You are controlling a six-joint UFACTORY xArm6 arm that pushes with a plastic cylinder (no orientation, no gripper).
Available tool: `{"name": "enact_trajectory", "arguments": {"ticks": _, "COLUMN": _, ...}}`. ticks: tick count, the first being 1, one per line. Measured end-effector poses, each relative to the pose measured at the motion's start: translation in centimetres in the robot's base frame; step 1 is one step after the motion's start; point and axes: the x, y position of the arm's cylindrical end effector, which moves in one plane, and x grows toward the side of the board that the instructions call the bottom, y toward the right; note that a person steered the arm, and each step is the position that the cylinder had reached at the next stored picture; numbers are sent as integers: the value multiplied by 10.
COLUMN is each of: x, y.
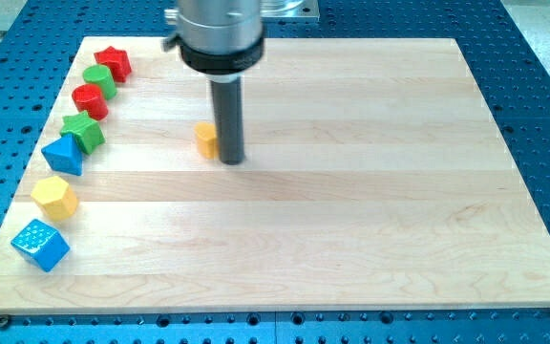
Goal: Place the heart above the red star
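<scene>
Where the dark rod comes down from the grey arm housing [218,38], ends with my tip [232,161] resting on the wooden board [370,191], a little left of centre and in the far half. Carries no jaws: just a straight rod, nothing to open or close, nothing held. Sits directly against the right side of the yellow heart [205,139], touching or very nearly so; hard to tell which, with the rod covering the heart's right edge and leaving the outline only partly readable. Far off to the left, along the board's left edge, a curved line of seven blocks running from far to near. Farthest back, the red star [115,61], near the far left corner and well apart from the heart. Just nearer, touching or almost touching it, a green block [99,80] of unclear shape, then a red cylinder [91,98] close beside that. Next, a green star [84,130] pressed against a blue triangle [64,153]. Nearer again, slightly apart, a yellow hexagon [54,197], and nearest of all a blue cube [40,245], turned at an angle close to the near left corner. Around the board on every side, blue perforated table top [542,115].
</scene>
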Motion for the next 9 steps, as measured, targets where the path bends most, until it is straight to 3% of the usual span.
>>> {"name": "enact_trajectory", "arguments": {"ticks": 1, "x": -10, "y": -35}}
{"name": "enact_trajectory", "arguments": {"ticks": 3, "x": -108, "y": -46}}
{"name": "enact_trajectory", "arguments": {"ticks": 4, "x": -49, "y": -26}}
{"name": "enact_trajectory", "arguments": {"ticks": 5, "x": -58, "y": -55}}
{"name": "enact_trajectory", "arguments": {"ticks": 6, "x": -102, "y": -66}}
{"name": "enact_trajectory", "arguments": {"ticks": 8, "x": -97, "y": -86}}
{"name": "enact_trajectory", "arguments": {"ticks": 9, "x": -122, "y": -102}}
